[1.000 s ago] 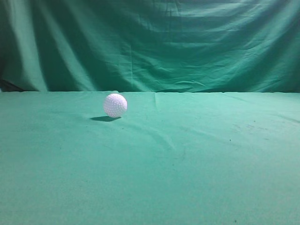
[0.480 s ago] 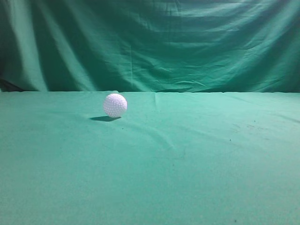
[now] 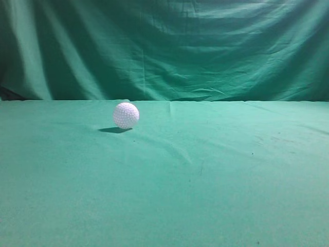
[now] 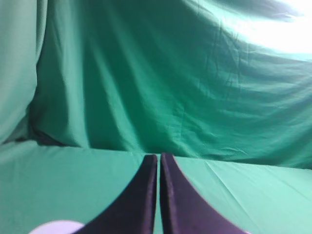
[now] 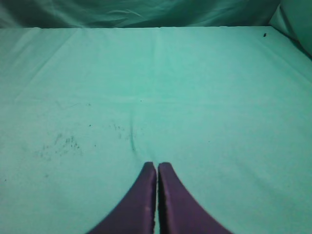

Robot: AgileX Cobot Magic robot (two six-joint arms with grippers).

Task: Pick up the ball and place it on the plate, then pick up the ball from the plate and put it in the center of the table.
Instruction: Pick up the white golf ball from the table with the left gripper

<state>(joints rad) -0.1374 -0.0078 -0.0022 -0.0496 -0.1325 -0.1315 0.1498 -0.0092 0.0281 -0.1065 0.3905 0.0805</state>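
The white dimpled ball rests on the green table, left of the middle and toward the back, in the exterior view. Neither gripper shows in that view. In the left wrist view my left gripper is shut and empty, pointing at the curtain over the table. A pale white rounded shape shows at the bottom left edge, cut off; I cannot tell what it is. In the right wrist view my right gripper is shut and empty above bare cloth. No plate is recognisable.
A folded green curtain hangs behind the table's far edge. The cloth has slight wrinkles near the middle and small dark specks.
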